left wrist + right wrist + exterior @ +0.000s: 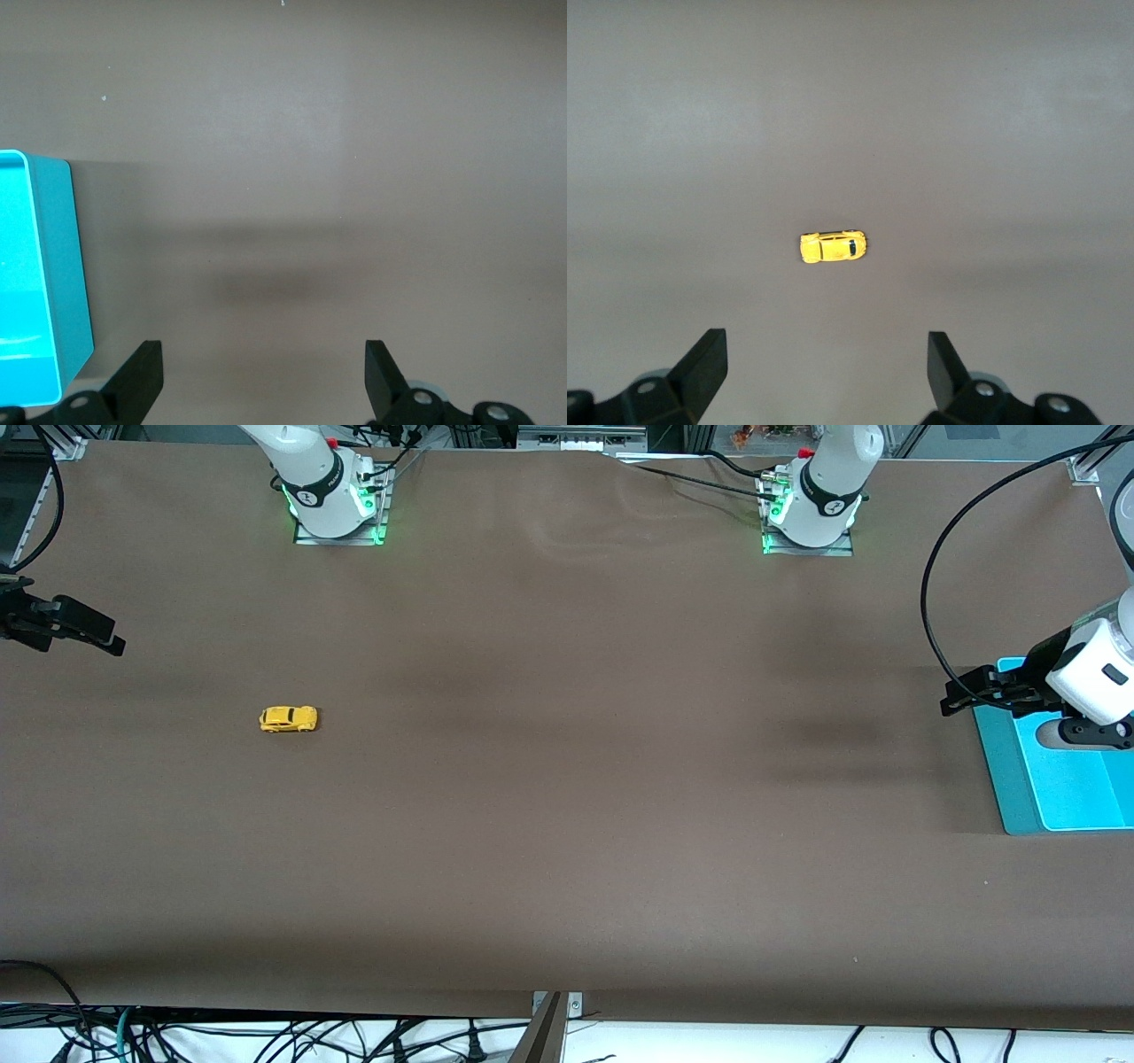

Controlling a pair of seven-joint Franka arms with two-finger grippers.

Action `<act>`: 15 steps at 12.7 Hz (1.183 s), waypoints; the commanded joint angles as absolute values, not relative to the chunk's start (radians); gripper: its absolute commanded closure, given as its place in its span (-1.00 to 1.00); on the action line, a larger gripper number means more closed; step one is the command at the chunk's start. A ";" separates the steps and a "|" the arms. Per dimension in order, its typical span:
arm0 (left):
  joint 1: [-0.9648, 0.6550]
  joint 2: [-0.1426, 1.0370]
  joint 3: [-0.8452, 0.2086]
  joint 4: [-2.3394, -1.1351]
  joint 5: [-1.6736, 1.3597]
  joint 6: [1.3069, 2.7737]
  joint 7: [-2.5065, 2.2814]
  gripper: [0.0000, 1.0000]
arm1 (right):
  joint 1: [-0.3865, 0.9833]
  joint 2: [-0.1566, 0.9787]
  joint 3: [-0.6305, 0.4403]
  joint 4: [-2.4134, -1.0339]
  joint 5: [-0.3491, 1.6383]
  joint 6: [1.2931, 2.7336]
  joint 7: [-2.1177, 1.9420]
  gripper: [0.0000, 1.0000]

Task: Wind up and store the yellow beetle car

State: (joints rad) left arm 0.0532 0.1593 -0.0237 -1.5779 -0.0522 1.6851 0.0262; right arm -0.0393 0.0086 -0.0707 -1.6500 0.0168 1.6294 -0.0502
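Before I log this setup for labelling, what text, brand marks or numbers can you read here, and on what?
No readable text.
Round dark marks on both arm bases: too small to read.
Car, bin, table: no markings seen.

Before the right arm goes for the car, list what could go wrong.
1. The yellow beetle car is far smaller than the open right gripper, so the fingers may nudge it; on wheels, it could roll off.
2. The blue tray sits at the left arm's end under the open left gripper, so storing likely needs a handover.
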 commanded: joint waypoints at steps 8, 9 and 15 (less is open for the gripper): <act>0.066 0.178 -0.021 -1.543 -0.078 1.664 0.051 -1.00 | -0.044 -0.003 -0.066 -1.655 0.008 1.566 -0.061 -1.00; 0.071 0.178 -0.021 -1.543 -0.080 1.664 0.051 -1.00 | -0.043 0.000 -0.061 -1.660 0.011 1.559 -0.074 -1.00; 0.069 0.179 -0.023 -1.542 -0.078 1.664 0.049 -1.00 | -0.040 -0.008 0.008 -1.703 0.002 1.571 -0.197 -1.00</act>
State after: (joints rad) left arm 0.0612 0.1644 -0.0217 -1.5759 -0.0523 1.6851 0.0263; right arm -0.0352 0.0082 -0.0123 -1.6666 0.0166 1.5664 -0.1277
